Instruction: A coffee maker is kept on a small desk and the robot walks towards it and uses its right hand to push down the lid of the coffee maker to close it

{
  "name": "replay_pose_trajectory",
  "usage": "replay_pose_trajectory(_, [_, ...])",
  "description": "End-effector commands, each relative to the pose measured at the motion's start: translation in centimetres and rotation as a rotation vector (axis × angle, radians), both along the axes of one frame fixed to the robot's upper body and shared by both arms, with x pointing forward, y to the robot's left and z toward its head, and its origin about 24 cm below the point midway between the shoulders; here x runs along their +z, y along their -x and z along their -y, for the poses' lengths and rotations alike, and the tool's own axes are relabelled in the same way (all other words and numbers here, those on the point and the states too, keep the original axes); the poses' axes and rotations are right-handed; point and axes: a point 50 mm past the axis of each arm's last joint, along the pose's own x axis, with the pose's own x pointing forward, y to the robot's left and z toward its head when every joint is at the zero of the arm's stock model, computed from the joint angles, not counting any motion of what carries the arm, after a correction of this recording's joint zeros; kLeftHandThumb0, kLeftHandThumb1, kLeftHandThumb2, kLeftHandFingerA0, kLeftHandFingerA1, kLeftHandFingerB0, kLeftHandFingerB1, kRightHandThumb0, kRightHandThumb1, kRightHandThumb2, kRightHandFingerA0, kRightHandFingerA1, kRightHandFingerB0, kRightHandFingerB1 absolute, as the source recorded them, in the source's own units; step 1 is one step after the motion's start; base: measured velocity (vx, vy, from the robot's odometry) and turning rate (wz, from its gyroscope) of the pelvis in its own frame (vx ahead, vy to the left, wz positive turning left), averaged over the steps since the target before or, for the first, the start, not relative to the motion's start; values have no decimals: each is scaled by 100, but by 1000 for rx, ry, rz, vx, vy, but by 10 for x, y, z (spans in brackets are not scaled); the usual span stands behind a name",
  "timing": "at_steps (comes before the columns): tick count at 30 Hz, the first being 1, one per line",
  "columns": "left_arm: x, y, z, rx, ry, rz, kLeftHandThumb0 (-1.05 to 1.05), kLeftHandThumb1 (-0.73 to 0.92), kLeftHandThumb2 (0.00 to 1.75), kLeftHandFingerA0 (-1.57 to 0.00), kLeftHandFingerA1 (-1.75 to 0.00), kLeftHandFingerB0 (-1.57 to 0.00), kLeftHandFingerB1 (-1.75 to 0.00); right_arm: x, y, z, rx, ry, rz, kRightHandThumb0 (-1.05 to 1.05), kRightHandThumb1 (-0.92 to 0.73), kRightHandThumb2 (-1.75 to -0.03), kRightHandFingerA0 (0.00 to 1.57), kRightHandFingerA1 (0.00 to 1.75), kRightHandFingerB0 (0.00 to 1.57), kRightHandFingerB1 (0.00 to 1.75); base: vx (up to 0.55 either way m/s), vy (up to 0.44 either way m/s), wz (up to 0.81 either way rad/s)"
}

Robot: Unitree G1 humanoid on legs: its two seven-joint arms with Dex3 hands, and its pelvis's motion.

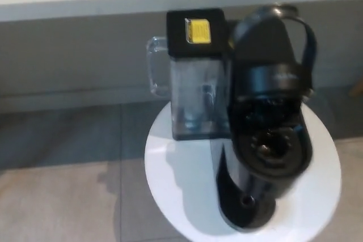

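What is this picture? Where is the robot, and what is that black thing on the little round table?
The picture comes from a camera on the robot's head, looking down, so you see what the robot sees. That is why the robot itself is missing: neither of its hands is in the picture right now, so nothing is being held.

The black thing is a coffee maker. Its lid is tipped up and open, so you can look down into the round hole where the coffee goes. Next to it, on the left, stands its clear water tank with a black top and a yellow sticker. Both stand on a small round white table. Behind is a grey wall, below a tiled floor. The picture is a bit blurry.
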Motion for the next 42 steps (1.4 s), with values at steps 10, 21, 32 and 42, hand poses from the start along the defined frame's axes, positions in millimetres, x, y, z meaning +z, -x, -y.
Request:
replay_pose_trajectory(10, [3,1,-6,-1,-12,-5,-68,39,85,-3,-34,-2,-26,6,-3,4,8,15,44,-82,-50,-93,2,18,0,20,110,48,4])
replay_pose_trajectory(21, [3,-2,-5,-4,-25,-2,-78,50,56,-5,-38,-7,-27,10,-9,6,21,26,64,-80,-52,-94,4,25,0,21,29,-168,4])
replay_pose_trajectory(32, [2,-3,-3,0,-28,-1,-80,49,55,-6,-38,-9,-27,16,-13,11,46,71,88,-79,-69,-62,4,33,0,17,80,165,-7])
replay_pose_trajectory(42, [4,2,-9,29,-35,3,-70,42,86,-3,-36,-9,-25,16,-20,9,70,79,77,-85,-56,-95,5,28,1,15,25,11,3])
